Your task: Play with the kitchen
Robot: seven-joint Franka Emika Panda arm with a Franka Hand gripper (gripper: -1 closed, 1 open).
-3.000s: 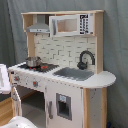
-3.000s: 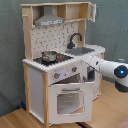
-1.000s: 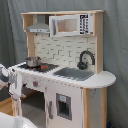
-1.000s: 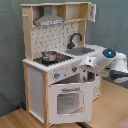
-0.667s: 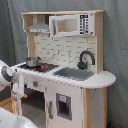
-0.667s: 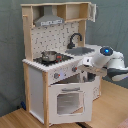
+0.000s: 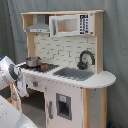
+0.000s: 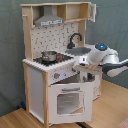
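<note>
In the second exterior view, the kitchen (image 8: 55, 65) stood at the left and centre on a wooden floor (image 8: 112, 107), a small pot (image 8: 49, 55) on its stovetop. The oven door (image 8: 67, 100) hung ajar, so play seemed under way, with the knobs and sink probably left. To the right, the gripper (image 8: 82, 67) reached in by the knobs; it was open and held nothing. Grey curtains (image 8: 112, 25) hung behind.

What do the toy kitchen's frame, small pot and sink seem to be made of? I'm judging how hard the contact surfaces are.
The kitchen frame looks like pale unfinished wood with white painted panels, matte. The pot shines like metal, though silvered plastic is possible. The sink looks matte grey, probably plastic or painted.
</note>
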